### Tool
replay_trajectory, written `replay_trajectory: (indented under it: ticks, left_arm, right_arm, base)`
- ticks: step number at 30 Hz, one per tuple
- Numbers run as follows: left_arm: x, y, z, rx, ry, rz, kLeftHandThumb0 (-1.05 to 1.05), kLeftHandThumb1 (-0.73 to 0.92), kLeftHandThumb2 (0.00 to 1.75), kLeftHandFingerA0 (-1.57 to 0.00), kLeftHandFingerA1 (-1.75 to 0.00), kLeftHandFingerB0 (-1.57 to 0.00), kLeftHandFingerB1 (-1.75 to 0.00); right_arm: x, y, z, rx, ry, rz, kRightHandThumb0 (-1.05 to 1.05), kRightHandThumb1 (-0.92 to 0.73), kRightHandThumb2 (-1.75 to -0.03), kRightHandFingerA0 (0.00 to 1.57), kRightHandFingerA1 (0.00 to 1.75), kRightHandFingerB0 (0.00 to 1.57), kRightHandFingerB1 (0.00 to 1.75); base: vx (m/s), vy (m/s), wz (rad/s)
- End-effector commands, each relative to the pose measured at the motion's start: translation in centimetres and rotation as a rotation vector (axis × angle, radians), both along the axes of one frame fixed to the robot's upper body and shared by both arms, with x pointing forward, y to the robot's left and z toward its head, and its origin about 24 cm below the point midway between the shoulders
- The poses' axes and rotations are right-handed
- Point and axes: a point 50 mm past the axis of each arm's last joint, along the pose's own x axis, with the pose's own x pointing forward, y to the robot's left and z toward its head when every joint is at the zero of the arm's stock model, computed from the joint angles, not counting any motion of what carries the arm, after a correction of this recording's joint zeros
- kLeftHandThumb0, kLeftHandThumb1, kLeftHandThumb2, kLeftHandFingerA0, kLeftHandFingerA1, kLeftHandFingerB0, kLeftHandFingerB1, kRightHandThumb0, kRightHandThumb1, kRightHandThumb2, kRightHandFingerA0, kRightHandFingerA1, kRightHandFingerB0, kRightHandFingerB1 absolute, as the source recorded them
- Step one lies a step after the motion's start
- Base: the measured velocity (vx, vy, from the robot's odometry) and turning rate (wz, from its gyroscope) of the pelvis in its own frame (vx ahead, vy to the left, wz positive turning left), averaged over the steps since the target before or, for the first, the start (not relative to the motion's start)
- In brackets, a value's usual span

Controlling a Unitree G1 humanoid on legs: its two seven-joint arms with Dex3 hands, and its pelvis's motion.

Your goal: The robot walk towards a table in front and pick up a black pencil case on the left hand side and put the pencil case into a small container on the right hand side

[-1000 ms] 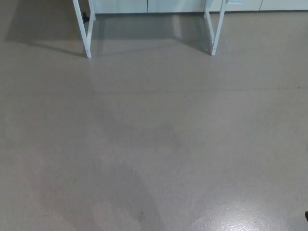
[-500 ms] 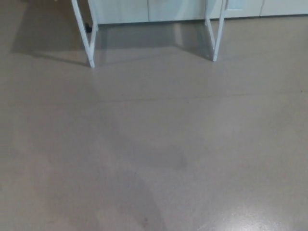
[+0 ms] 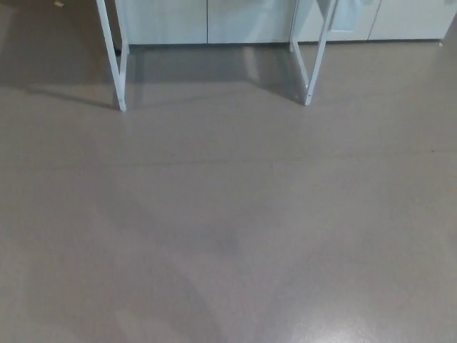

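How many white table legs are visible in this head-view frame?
4: a left pair, front leg with another behind it, and a right pair, front leg and rear leg. The tabletop is out of frame.

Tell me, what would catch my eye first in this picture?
Mostly a wide stretch of bare grey floor, with a glossy patch of glare at the bottom right. At the top stand two white table legs, one left and one right of centre, before pale cabinet fronts along the far edge. No robot hand shows.
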Motion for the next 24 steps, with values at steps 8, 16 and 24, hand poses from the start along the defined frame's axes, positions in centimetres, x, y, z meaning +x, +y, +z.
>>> replay_trajectory:
  ticks: [8,16,24]
  left_arm:
    - [-0.1,-0.1,0.0,0.019,-0.002,-0.014,-0.17,0.55,0.56,-0.39,-0.42,-0.30,-0.31]
    - [0.2,-0.8,0.2,0.009,-0.042,-0.027,-0.18,0.55,0.56,-0.40,-0.44,-0.33,-0.32]
    - [-1.7,-0.3,0.6,0.012,-0.016,-0.035,-0.18,0.58,0.58,-0.37,-0.42,-0.30,-0.32]
  right_arm:
    - [0.1,-0.6,0.3,-0.035,-0.017,-0.005,-0.25,-0.57,-0.57,0.48,0.43,0.37,0.37]
    - [-0.3,-0.1,0.1,0.018,-0.022,-0.035,-0.29,-0.58,-0.58,0.49,0.44,0.34,0.37]
    - [-1.4,0.2,-0.3,0.037,0.007,-0.023,-0.29,-0.59,-0.57,0.47,0.41,0.34,0.36]
  base:
    - [0.27,-0.100,0.13]
    - [0.36,-0.088,0.15]
    - [0.37,0.136,-0.08]
